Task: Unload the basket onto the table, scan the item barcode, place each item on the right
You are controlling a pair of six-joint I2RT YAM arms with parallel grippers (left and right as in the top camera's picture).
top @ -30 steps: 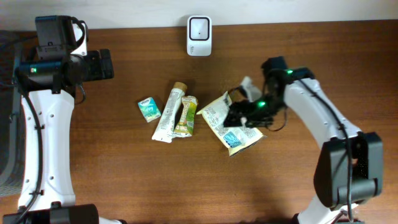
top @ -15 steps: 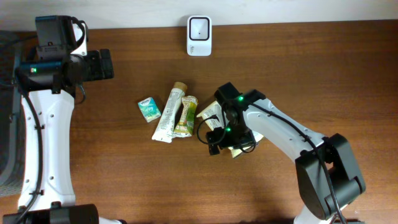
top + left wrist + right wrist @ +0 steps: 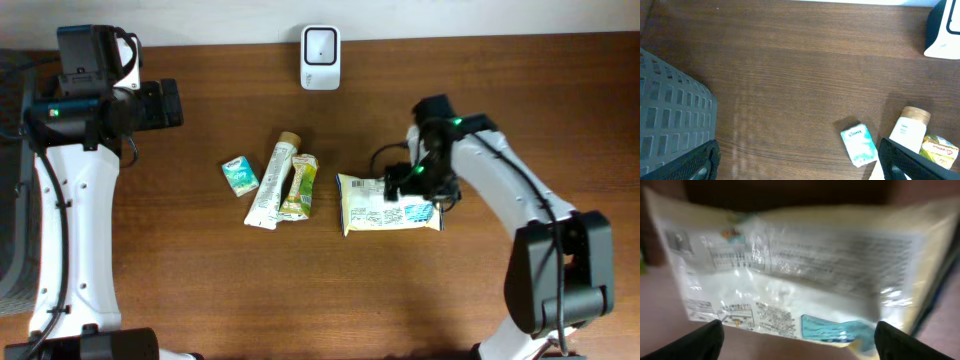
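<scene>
- Hovering over the bag, the right fingers (image 3: 692,342) are spread wide with nothing clamped between them. Their dark tips sit at either side of the printed film in the wrist view.
- The cream-and-white crinkly plastic snack bag (image 3: 365,205) lies flat on the brown wooden worktop (image 3: 200,290), printed side up, directly under that arm.
- We judge the bag light, soft and slippery. The glossy film should buckle under a pinch, and whatever is inside may crush.
- We would take hold at a sealed end seam rather than the puffy middle, gently, so the printed panel stays smooth enough to read.
- The print is blurred in the wrist view, so we cannot pick out the barcode itself.
- The white boxy scanner (image 3: 320,44) stands at the far edge, well apart from the bag.
- A small teal packet (image 3: 240,175), a white tube with a tan cap (image 3: 270,185) and a green-yellow bar wrapper (image 3: 300,187) lie together just left of the bag.
- The left fingers (image 3: 690,165) are released and empty, off at the left near a grey mesh basket (image 3: 670,115).
</scene>
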